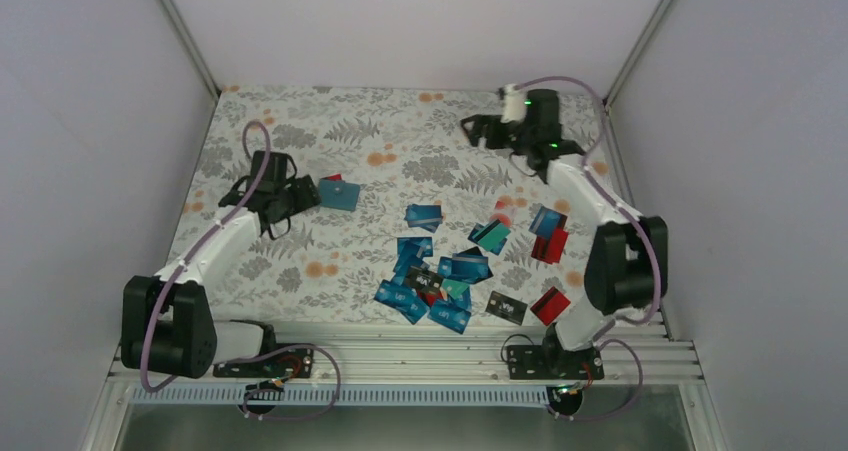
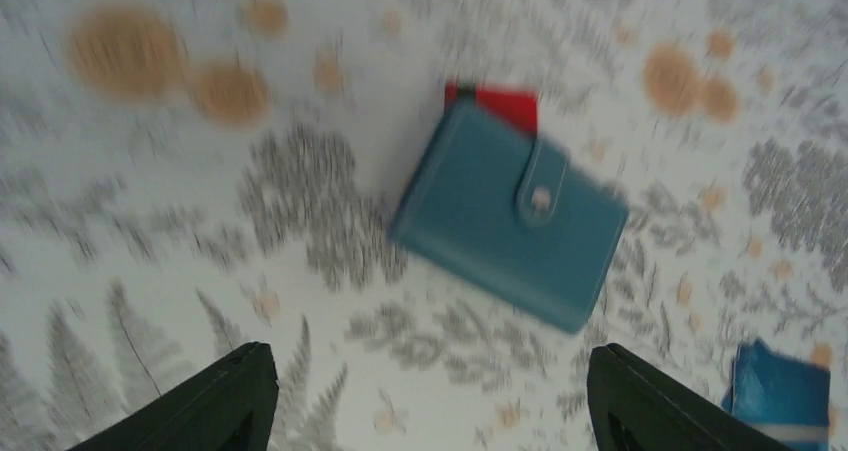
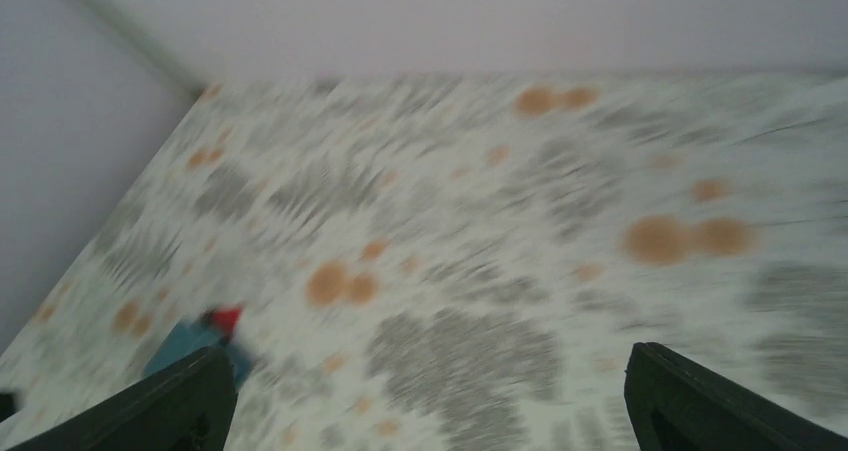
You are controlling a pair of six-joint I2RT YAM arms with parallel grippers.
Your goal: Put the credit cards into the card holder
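Note:
The teal-blue card holder (image 1: 339, 194) lies shut on the patterned cloth at the left, a red card edge sticking out from under its far side. In the left wrist view the card holder (image 2: 508, 209) shows its snap tab, with the red card (image 2: 497, 104) behind it. My left gripper (image 1: 303, 193) is open and empty, just left of the holder; it also shows in the left wrist view (image 2: 430, 396). Several credit cards (image 1: 440, 281) lie scattered in the middle and right. My right gripper (image 1: 475, 130) is open and empty, raised at the far right; it also shows in the right wrist view (image 3: 430, 401).
White walls close in the cloth on three sides. Red cards (image 1: 550, 304) and a black card (image 1: 506, 307) lie near the right arm's base. A blue card (image 2: 785, 391) lies to the right of the holder. A metal rail (image 1: 400, 356) runs along the near edge.

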